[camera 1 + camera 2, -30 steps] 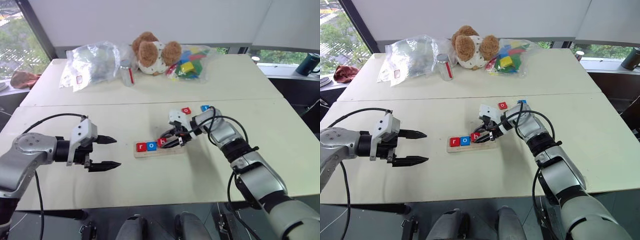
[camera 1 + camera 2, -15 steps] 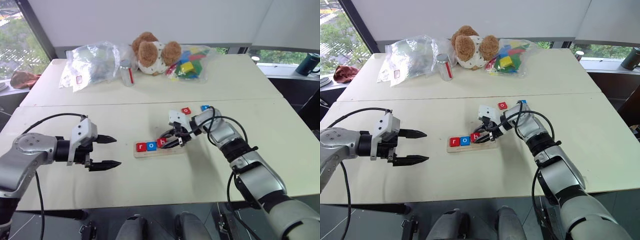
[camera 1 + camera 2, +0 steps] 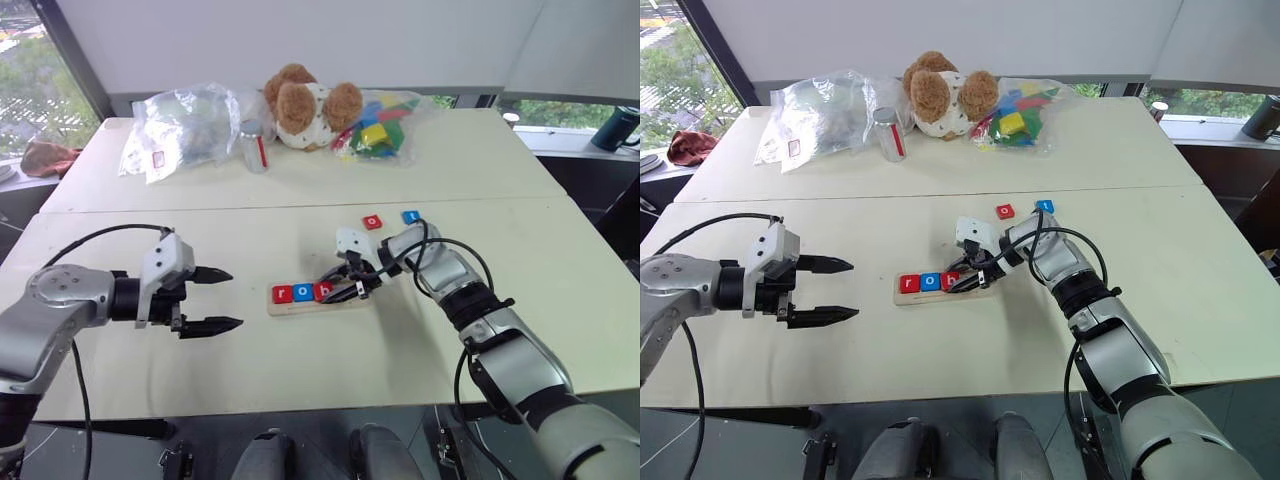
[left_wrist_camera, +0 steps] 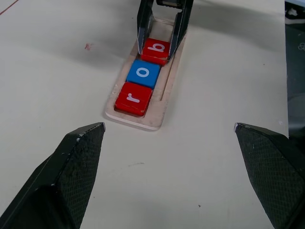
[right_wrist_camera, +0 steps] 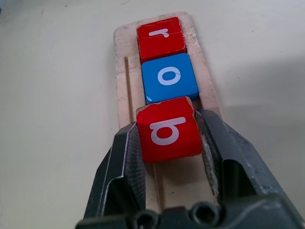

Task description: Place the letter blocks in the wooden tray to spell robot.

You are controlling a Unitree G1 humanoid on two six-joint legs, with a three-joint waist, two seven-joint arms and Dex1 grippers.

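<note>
Wood, glossy tiles, matt bench

My right hand [image 5: 167, 143] has matt black plastic fingers [image 5: 119, 162] with ribbed pads; the red square "b" tile [image 5: 167, 129] looks smooth and glossy, the long pale wooden tray [image 5: 125, 71] raw and faintly grained, the cream bench [image 5: 57, 95] smooth and matt.

Your two head views sit high and look forward and down over the counter [image 3: 300, 380], taking in both arms and the far clutter, so they share nearly the whole scene with a small sideways offset. Your left wrist view looks along the left gripper [image 4: 169, 157] from low and close toward the wooden tray [image 4: 159, 102] lengthwise. Your right wrist view is much tighter, right on top of the same tray from its opposite end, over the right gripper [image 5: 167, 143].
</note>
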